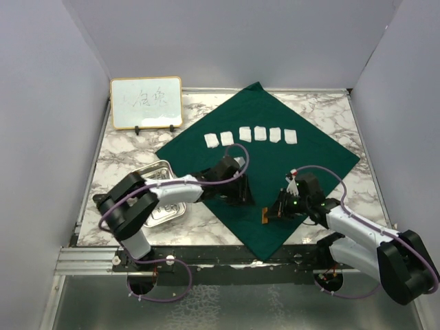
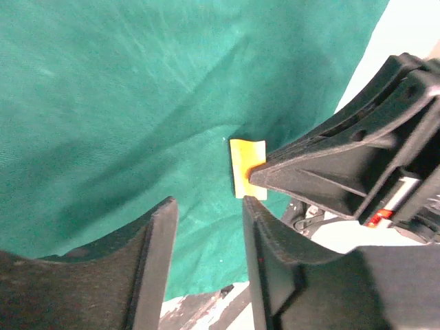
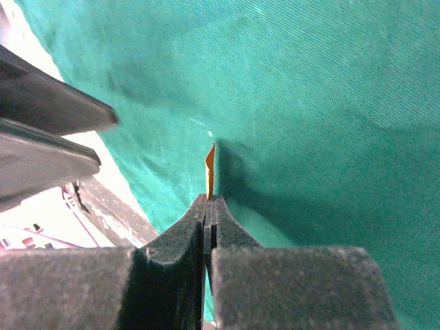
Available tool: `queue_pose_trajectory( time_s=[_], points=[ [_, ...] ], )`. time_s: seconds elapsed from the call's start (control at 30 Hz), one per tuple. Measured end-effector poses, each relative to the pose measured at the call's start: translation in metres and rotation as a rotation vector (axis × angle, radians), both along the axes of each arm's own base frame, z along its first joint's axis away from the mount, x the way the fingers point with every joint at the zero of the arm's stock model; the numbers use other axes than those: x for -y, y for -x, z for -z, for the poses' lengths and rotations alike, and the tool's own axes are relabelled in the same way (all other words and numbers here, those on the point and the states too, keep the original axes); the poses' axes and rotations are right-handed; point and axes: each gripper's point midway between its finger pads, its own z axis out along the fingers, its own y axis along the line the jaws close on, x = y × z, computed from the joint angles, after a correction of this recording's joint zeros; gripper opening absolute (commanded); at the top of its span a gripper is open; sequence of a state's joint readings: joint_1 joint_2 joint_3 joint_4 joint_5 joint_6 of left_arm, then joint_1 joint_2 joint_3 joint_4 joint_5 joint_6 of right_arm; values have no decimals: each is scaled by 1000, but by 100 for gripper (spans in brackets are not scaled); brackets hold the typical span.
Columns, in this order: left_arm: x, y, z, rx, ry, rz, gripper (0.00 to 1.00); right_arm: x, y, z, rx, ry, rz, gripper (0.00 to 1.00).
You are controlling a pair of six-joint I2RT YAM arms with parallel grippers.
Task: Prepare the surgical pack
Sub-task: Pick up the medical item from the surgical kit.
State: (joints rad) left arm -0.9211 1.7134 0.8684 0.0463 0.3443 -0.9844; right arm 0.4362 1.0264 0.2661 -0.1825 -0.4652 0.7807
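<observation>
Gripping a small orange-yellow tab [image 2: 246, 165] over the dark green drape [image 1: 302, 161]; the right gripper [image 3: 207, 199] is clamped on the tab.
Work surface: a marble-patterned table [image 1: 124, 155] enclosed by plain grey walls [image 1: 41, 103], with a wood-framed whiteboard [image 1: 146, 102] propped at the back left corner. The drape lies spread flat as a diamond across the table centre, its near corner reaching the front edge. Six white gauze squares [image 1: 260, 133] sit in a row on its far half. A steel tray [image 1: 155, 165] rests on bare marble just beside the drape's left edge, partly hidden by the left arm. The left gripper [image 2: 208, 206] hangs over the drape's near half, jaws parted with nothing between them, just beside the right gripper's pinched tips. Whether the tab touches the fabric cannot be determined.
</observation>
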Motion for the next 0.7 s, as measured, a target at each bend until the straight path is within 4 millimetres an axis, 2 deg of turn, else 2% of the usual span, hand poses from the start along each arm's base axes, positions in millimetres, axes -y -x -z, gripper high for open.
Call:
queue_pose_trajectory(
  time_s=[0.13,0.3,0.4,0.43,0.53,0.6,0.7],
  points=[
    [-33,-37,-42,130,2,-87,54,-4,-9,-15,60,-14,-25,1],
    [-100,-97,-112,346,-25,-272,59,-22,-25,-42,134,-80,-100,1],
    [-132,-119,-160,484,-58,-353,62,-40,-40,-51,131,-136,-156,1],
    [-141,-123,-178,536,-66,-376,63,-48,-46,-55,127,-167,-177,1],
    [-161,-125,-217,645,-74,-425,63,-72,-64,-66,128,-223,-221,1],
    [-175,-121,-234,699,-86,-457,64,-104,-76,-79,146,-268,-285,1],
    [-191,-115,-243,734,-115,-488,65,-156,-88,-98,187,-330,-372,2]
  ],
)
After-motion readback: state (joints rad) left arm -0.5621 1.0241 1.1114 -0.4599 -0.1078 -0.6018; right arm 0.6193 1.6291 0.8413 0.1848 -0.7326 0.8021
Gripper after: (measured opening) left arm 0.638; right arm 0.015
